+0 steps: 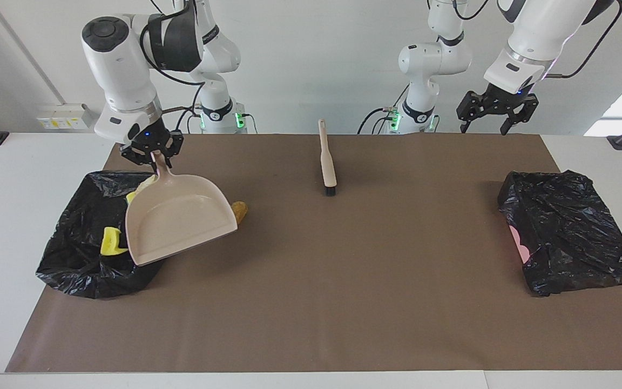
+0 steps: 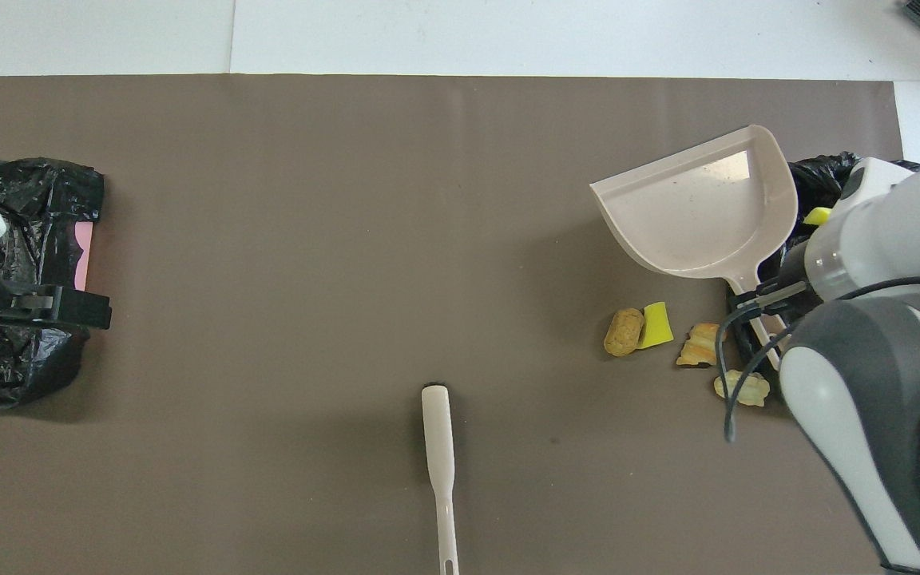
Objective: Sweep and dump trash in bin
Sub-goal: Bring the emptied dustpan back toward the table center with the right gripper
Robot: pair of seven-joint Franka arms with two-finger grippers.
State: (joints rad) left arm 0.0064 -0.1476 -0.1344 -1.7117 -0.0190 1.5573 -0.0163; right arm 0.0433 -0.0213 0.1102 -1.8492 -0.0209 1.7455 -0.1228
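My right gripper is shut on the handle of the beige dustpan, which it holds tilted in the air over the edge of the black-bagged bin at the right arm's end. The pan looks empty. Yellow scraps lie in the bin. On the mat beside the bin lie a tan lump, a yellow chunk and two more tan scraps. In the facing view only the tan lump shows past the pan. My left gripper is open, empty and raised at the left arm's end.
The beige brush lies on the brown mat mid-table, near the robots' edge, and also shows in the overhead view. A second black-bagged bin with pink showing stands at the left arm's end.
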